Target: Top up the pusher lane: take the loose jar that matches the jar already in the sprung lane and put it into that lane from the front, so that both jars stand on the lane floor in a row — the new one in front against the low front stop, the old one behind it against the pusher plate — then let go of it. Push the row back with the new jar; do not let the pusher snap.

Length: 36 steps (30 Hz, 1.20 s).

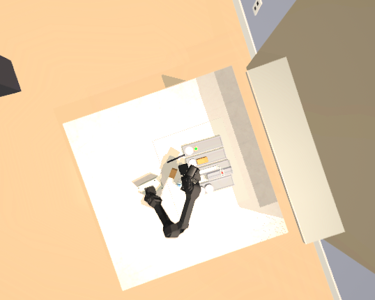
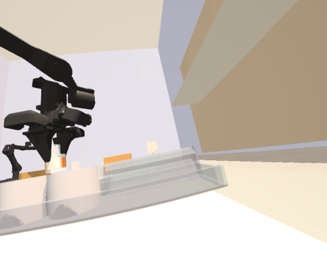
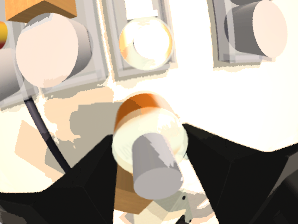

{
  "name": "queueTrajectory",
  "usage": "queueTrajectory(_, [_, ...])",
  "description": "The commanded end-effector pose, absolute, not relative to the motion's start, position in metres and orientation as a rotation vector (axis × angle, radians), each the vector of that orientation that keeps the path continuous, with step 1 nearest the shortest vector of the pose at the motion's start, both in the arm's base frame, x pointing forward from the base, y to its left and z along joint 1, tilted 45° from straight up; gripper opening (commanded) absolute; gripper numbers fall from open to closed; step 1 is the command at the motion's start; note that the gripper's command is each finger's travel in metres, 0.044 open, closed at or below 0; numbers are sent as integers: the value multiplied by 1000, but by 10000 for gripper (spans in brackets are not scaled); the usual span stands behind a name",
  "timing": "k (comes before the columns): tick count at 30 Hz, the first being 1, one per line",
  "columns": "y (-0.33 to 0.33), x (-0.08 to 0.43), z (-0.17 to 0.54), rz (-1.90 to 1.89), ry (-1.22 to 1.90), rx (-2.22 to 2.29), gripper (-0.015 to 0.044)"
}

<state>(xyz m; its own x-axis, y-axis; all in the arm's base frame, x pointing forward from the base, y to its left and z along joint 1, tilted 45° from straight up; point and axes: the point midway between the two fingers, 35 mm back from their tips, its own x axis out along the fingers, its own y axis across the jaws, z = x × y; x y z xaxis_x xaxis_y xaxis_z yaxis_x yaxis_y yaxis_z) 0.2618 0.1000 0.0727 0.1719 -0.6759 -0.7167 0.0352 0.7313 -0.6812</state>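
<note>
My gripper (image 2: pixel 56 155) (image 3: pixel 147 135) is shut on a jar (image 2: pixel 57 164) (image 3: pixel 137 106) with an orange band, pale top and grey knob. It holds the jar upright; in the wrist view the jar is in front of the clear sprung lane's near end. A matching jar (image 3: pixel 125 49) with a bright knob stands inside that lane, near its front end. In the exterior view a pale knob (image 2: pixel 75 165) shows beyond the large cylinders. The pusher plate cannot be made out clearly. The arm hides much of the lane front in the top view.
Large pale cylinders (image 2: pixel 23 201) (image 2: pixel 75 189) stand in the nearest lane in the exterior view. Another pale cylinder (image 3: pixel 47 50) and an orange block (image 1: pixel 202 160) (image 2: pixel 118 159) occupy a neighbouring lane. A wooden block (image 1: pixel 173 173) (image 3: pixel 131 192) and a dark rod (image 1: pixel 175 159) (image 3: pixel 45 129) lie before the lanes.
</note>
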Motion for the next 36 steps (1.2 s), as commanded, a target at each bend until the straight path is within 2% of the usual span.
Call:
queueTrajectory(1, [90,269,79,-537,1314,-626,0])
queueTrajectory(36, [74,282,62,-537,1312,-626,0])
